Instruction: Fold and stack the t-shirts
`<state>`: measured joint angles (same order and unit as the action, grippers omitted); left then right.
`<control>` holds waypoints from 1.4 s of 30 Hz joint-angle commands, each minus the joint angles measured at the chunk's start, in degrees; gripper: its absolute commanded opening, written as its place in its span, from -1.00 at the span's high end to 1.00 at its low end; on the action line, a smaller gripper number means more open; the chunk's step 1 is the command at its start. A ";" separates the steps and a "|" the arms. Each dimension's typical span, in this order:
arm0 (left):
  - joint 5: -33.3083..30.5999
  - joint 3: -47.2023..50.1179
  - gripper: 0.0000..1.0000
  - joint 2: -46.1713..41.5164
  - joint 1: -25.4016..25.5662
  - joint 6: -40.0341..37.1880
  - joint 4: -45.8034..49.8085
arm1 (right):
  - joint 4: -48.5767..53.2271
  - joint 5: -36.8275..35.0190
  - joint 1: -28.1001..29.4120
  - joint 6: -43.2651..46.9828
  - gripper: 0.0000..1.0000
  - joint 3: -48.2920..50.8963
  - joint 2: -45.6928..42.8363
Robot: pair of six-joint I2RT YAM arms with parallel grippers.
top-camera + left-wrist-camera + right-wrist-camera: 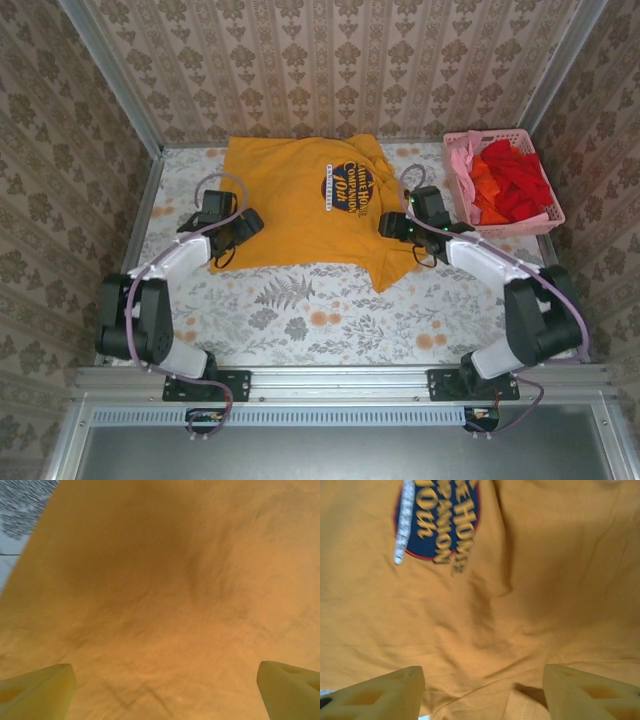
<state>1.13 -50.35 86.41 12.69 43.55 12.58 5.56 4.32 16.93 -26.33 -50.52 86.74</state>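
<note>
orange-yellow t-shirt (290, 205) lies beneath left gripper (162, 682) and right gripper (482, 680), both spread wide

Both arms are bolted at the near edge of the table (300, 335) and reach away from it. The left arm (160, 265) rises from its base by the near-left corner and folds sharply at the elbow. Its pale forearm stretches toward the middle of the table. It ends in the left gripper (247, 224), which points inward to the right, low over the surface. In the left wrist view its yellow fingers (37, 690) stand wide apart. The right arm (495, 265) mirrors this pose from the near-right corner. The right gripper (392, 225) points inward to the left, at about the same depth. Its pale yellow fingers (590, 692) are likewise spread wide.
</note>
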 commanded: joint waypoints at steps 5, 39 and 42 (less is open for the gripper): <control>2.28 1.09 -0.72 6.44 -2.28 3.58 -5.14 | 3.84 -1.20 0.12 -2.27 -0.22 2.11 3.64; -7.03 14.57 -0.81 -19.45 -7.20 6.24 13.63 | 17.26 -17.93 14.27 -6.22 0.15 -3.08 7.10; -6.14 15.31 -0.80 -17.99 -7.30 7.36 12.69 | 19.02 -18.16 14.19 -7.30 0.27 -4.76 9.58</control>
<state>-4.75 -36.14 67.42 5.85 49.19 23.79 21.08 -11.57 31.14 -31.90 -52.95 94.63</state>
